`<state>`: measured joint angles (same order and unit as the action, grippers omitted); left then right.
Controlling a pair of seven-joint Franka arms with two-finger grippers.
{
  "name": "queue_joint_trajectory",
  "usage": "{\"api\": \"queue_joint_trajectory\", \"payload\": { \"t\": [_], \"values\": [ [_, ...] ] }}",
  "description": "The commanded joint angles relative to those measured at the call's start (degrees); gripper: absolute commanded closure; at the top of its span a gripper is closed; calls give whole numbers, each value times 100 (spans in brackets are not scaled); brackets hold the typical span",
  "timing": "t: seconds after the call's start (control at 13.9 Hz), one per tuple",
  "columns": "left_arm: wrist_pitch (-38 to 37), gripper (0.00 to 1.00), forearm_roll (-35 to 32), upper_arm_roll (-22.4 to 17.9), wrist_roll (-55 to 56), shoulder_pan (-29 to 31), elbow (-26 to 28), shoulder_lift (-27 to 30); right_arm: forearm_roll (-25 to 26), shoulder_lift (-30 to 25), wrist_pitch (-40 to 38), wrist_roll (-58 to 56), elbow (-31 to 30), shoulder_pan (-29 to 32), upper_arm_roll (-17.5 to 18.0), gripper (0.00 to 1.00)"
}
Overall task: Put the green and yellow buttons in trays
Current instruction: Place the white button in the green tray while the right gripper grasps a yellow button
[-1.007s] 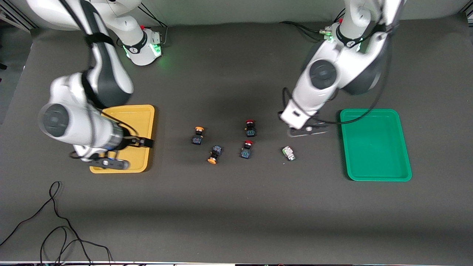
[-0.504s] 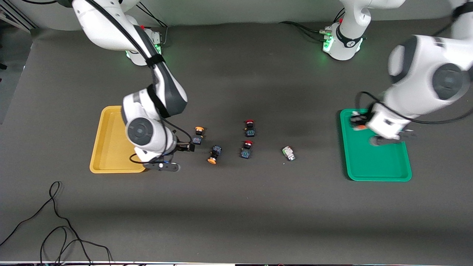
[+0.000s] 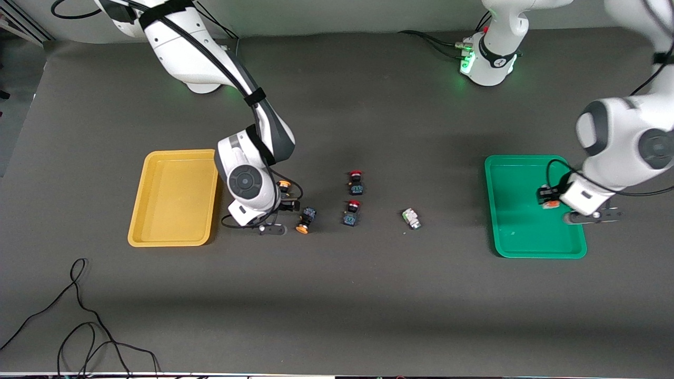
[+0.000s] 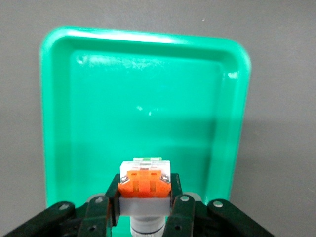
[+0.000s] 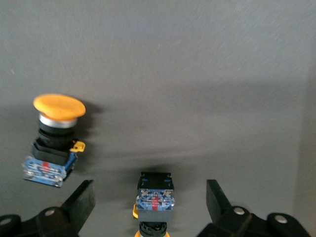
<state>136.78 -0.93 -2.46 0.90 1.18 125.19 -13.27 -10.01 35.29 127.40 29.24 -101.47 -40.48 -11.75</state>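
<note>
Now the left gripper (image 4: pixel 144 210) hangs over the green tray (image 3: pixel 513 237), its black fingers clamped on the orange-marked button (image 4: pixel 145 185): a boxy white-silver plastic body w/ an orange insert, held above the tray's glossy, smooth floor. The tray is a shallow rectangle w/ rounded corners and a raised rim.

The right gripper (image 5: pixel 150 207) is over the matte dark table (image 3: pixel 337 295), fingers spread wide apart, w/ one yellow-capped button (image 5: pixel 154 202) lying on its side directly between them, its blue-black square body turned to the wrist cam. A second yellow-capped button (image 5: pixel 52 140) lies on its side just beside that gripper: round, domed orange-yellow cap, silver ring, dark body.

The yellow tray (image 3: pixel 174 197), same rounded shape as the green one, sits near the right gripper, toward the right arm's end of the table. Two red-capped buttons (image 3: pixel 356 182) sit further toward the left arm's end, then the green-marked button (image 3: pixel 411 218), white-silver, lying tilted on the table btwn them and the green tray.
</note>
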Motion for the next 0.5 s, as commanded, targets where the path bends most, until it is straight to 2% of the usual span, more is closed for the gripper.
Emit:
{"api": "queue_joint_trajectory", "payload": {
  "t": [0.0,0.14,0.22,0.29,0.36,0.43],
  "values": [
    [997,70,-83,71,-73,-21,269,-613,-107,-119,442,91,-425,-136,-73,0],
    [1254,67,-83,71,-73,-48,296,-861,-115,-128,575,91,-575,-249,-73,0],
    [1246,62,-83,71,-73,-48,287,-853,-115,-128,601,126,-646,-285,-82,1],
    [1176,41,-83,71,-81,-48,252,-827,-115,-128,688,152,-733,-294,-82,0],
    [1150,4,-83,79,-125,-48,217,-800,-107,-128,811,179,-812,-294,-82,0],
    [1010,0,-83,79,-169,-56,138,-774,-115,-128,873,214,-822,-320,-82,0]
  ]
}}
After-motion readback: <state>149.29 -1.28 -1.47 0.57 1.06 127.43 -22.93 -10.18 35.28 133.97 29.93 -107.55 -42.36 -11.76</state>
